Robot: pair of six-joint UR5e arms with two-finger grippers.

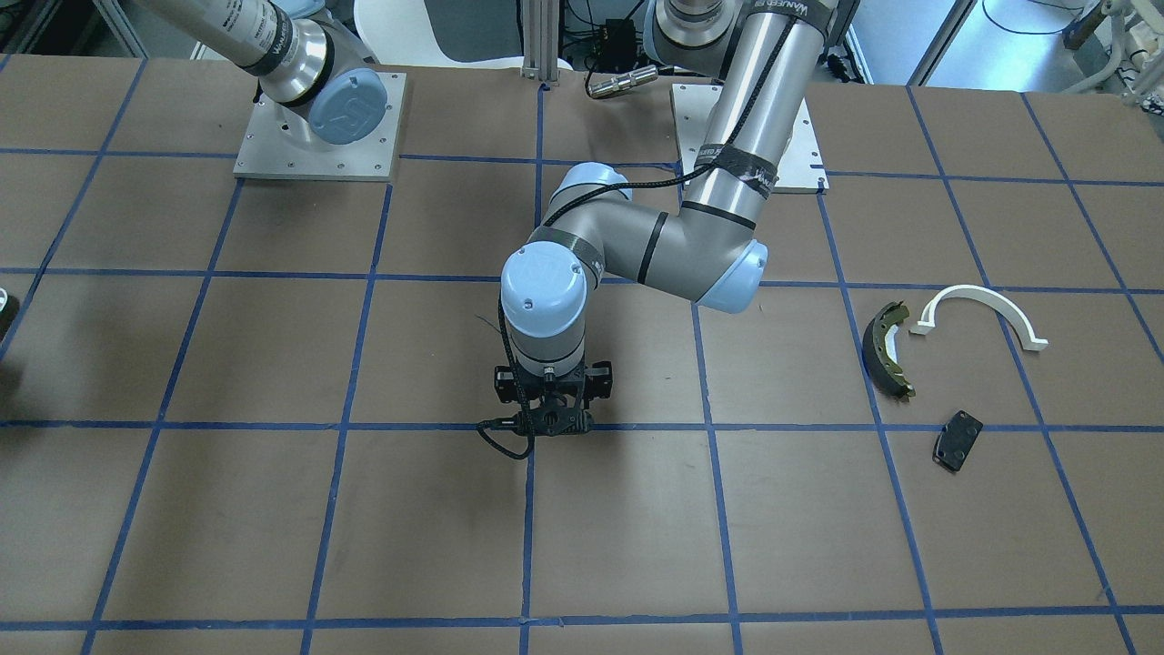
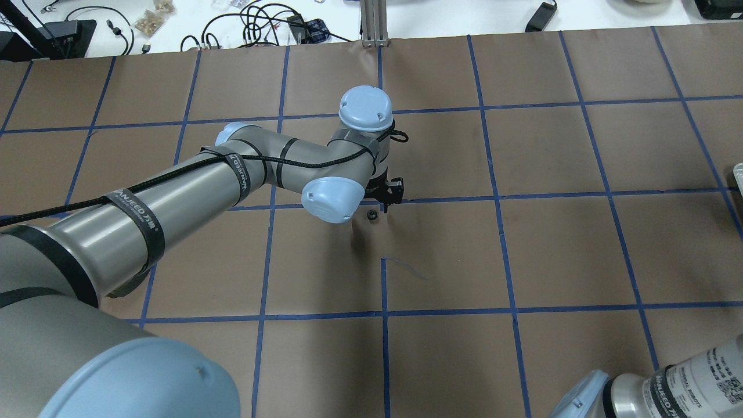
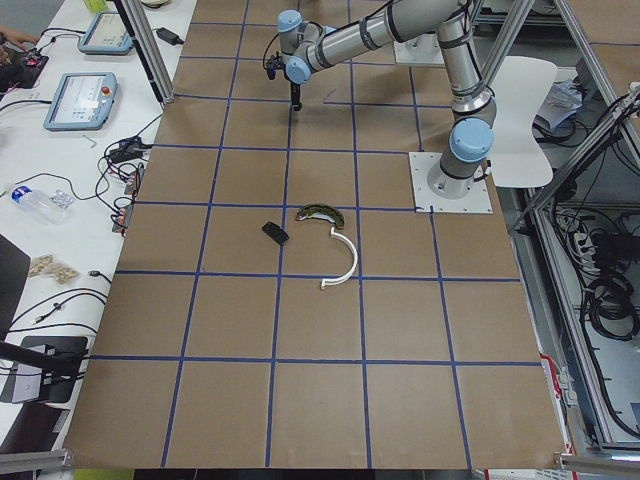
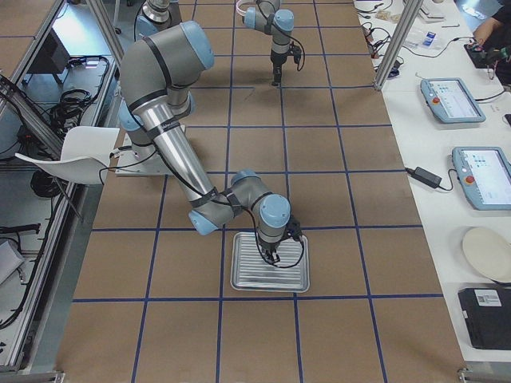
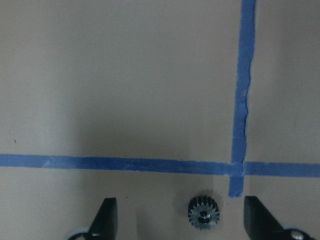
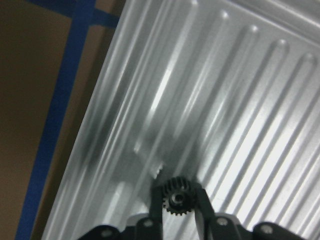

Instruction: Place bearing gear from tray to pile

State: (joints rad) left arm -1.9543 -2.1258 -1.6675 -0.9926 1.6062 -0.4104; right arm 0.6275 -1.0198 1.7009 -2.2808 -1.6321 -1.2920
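Note:
My right gripper (image 6: 178, 207) is shut on a small dark bearing gear (image 6: 175, 197), just over the ribbed metal tray (image 6: 240, 90); the exterior right view shows it above the tray (image 4: 239, 275). My left gripper (image 5: 181, 220) is open and low over the table's middle, with a second small gear (image 5: 203, 212) lying on the paper between its fingers; that gear also shows in the overhead view (image 2: 372, 215). The pile lies apart: an olive brake shoe (image 1: 889, 347), a white arc (image 1: 982, 312) and a black plate (image 1: 958, 440).
The table is covered in brown paper with a blue tape grid. The left arm's wrist (image 1: 673, 259) reaches over the table's middle. The arm bases stand on metal plates (image 1: 318, 136) at the robot's side. Tablets and cables lie beyond the far edge.

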